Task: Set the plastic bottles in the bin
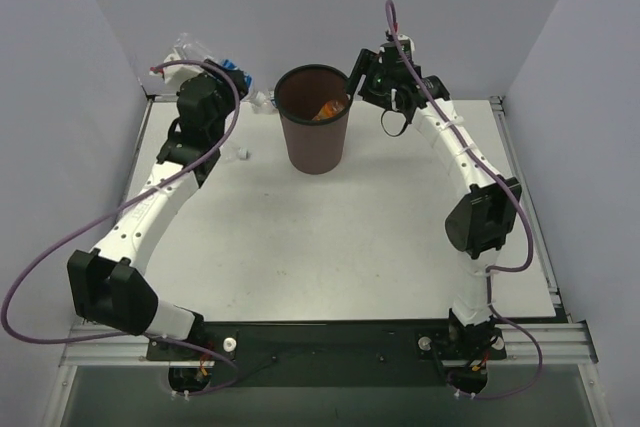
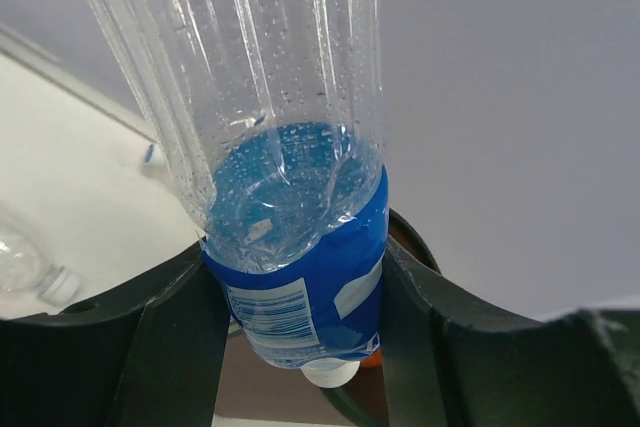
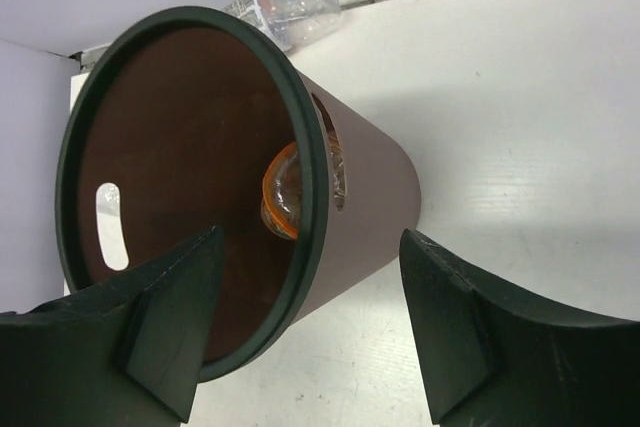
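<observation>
TWO ARMS AT THE BIN: The left pincer (image 2: 295,292) is clenched on a blue-labelled bottle (image 2: 272,162), its two dark fingers (image 2: 175,327) pressing the blue label from either side. The bottle's clear, droplet-flecked body runs back toward the wrist camera, and its white cap (image 2: 330,375) points away from it, toward the bin. From above, this bottle is held up at the far left of the scene, to the left of the bin (image 1: 313,142).

The dark brown bin, with its thin black rim, stands upright at the far middle of the white tabletop (image 1: 330,237). An orange bottle (image 3: 283,192) lies inside it, and part of it shows through the slot in the bin's wall.

A clear bottle (image 1: 262,100) lies on its side along the far edge of the tabletop. It is just left of the bin, between the bin and the left pincer.

The right pincer (image 3: 312,247) hangs beside the bin's right rim, released, with its jaws spread and nothing between them.
</observation>
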Motion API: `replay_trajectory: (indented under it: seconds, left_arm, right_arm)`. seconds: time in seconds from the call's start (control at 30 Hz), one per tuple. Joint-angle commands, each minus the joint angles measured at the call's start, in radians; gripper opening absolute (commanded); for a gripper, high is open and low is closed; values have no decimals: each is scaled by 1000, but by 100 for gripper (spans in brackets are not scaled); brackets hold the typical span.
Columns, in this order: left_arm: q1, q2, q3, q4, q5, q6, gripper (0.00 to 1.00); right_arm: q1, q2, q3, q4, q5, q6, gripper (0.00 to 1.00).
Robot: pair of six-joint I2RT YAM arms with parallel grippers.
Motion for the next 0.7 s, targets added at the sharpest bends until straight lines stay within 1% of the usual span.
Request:
replay_trajectory:
  seconds: [0.0,0.1,0.2,0.27,0.33,0.4,0.53,0.6,0.63,0.67]
  left_arm:
    - [-86,70,114,185,-63,250,45]
    - [-124,140,167,251,-11,326,45]
    - [-160,215,221,296,55,410,44]
    - [-181,270,250,316,65,477,44]
    - [-201,310,305,290,91,518,44]
    - [-209,369,348,250,106,553,44]
    - [-218,449,417,149,112,561,46]
    - [-226,492,473,101,99,567,57]
    - [-229,505,500,46,89,577,65]
    - [-242,533,549,15,67,599,95]
  right_arm:
    - [11,27,46,-39,14,33,65]
    - [13,42,52,-47,3,43,61]
    - [14,47,55,-50,-8,45,61]
    - [13,38,53,-50,-3,42,64]
    - [11,21,52,-50,1,30,68]
    - [10,7,46,-50,9,19,70]
    - [-1,1,49,-52,-9,22,67]
    - [-1,2,49,-55,-19,24,67]
    - [-1,-2,49,-56,-19,27,67]
    - [-2,-2,49,-59,-17,25,67]
